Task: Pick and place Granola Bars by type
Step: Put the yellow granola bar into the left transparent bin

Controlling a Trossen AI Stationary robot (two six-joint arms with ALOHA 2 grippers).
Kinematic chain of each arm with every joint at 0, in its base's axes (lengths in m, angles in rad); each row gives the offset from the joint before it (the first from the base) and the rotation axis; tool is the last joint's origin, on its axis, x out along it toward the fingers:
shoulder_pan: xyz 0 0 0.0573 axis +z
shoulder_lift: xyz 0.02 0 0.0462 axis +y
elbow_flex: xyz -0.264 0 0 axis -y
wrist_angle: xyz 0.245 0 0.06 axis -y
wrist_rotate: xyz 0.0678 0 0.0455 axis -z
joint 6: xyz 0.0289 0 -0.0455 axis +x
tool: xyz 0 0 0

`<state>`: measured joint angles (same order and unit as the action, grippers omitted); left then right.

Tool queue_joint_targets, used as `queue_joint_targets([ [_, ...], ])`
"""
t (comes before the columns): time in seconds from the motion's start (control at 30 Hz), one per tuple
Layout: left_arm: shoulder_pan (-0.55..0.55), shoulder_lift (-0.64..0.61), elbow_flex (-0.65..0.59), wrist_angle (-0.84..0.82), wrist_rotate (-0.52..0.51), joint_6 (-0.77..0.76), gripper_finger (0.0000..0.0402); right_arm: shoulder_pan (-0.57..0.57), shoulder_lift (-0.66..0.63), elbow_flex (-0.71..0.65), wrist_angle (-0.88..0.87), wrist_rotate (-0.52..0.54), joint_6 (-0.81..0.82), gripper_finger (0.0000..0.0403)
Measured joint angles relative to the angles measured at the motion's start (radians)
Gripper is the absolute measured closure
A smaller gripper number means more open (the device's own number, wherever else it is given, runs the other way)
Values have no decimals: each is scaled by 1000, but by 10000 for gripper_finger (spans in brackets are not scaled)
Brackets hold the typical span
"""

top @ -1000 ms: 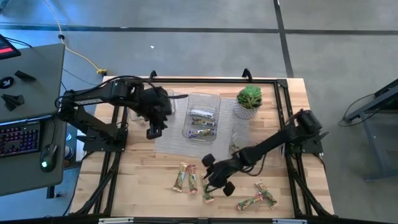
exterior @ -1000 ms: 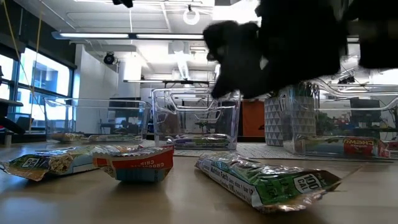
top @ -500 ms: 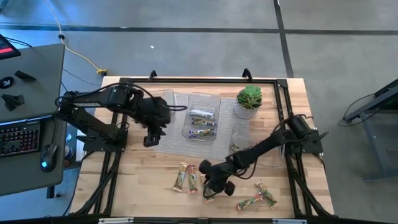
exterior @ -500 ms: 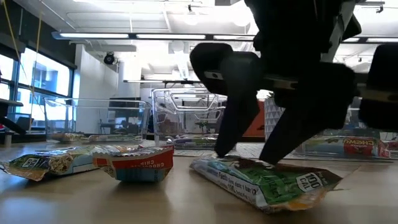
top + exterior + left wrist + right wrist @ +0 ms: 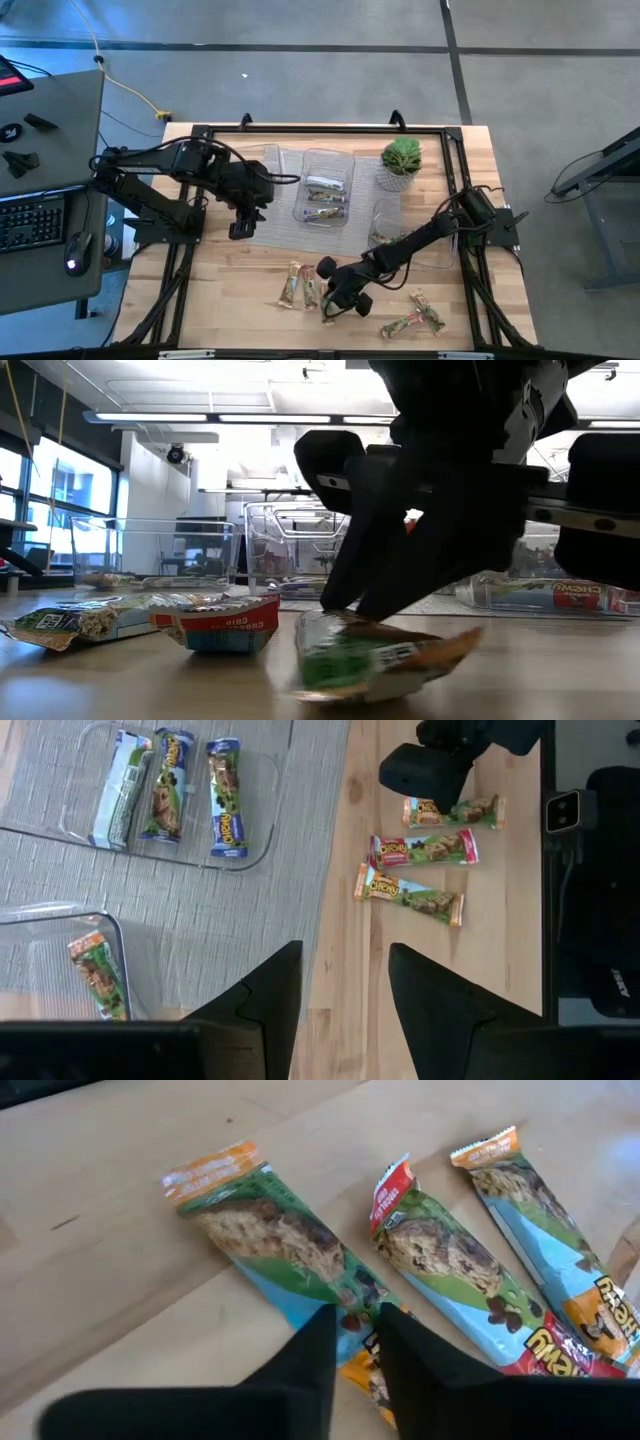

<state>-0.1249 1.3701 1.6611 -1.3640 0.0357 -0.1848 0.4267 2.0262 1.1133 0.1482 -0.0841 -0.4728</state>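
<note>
I'm pinching my right gripper (image 5: 345, 610) on the green-and-orange foil-wrapped granola bar (image 5: 375, 657), still on the wooden table (image 5: 250, 280), left gripper (image 5: 345, 995) hovering part-open, empty.

I see right gripper (image 5: 352, 605) down on green-wrapped bar (image 5: 372, 657), fingers pinching its top edge, bar resting on tabletop (image 5: 180, 685). Red-and-white bar (image 5: 217, 624) just beside, tan-green bar (image 5: 68, 622) further along. Clear trays (image 5: 160, 555) behind, bars inside.
</note>
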Motion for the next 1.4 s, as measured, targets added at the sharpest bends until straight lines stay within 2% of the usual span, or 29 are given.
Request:
queue_joint_targets([
  [0.1,0,0,0,0,-1,0,254,1,-1,0,4,4,2,388],
  [0.17,0,0,0,0,-1,0,254,1,-1,0,7,7,2,398],
  [0.47,0,0,0,0,-2,-8,254,1,-3,-2,41,83,6,401],
  [0.77,0,-4,-1,-39,21,-92,254,-19,-103,10,51,154,47,403],
  [0.97,0,-14,-1,-83,22,-138,254,-18,-124,11,9,138,29,402],
  [1.13,0,-20,-1,-81,24,-143,254,-12,-124,11,-15,156,-18,380],
  [1.27,0,-19,-1,-78,24,-177,254,-17,-115,12,-49,145,47,345],
  [1.4,0,-19,-1,-77,24,-205,254,-21,-82,9,-87,127,37,310],
])
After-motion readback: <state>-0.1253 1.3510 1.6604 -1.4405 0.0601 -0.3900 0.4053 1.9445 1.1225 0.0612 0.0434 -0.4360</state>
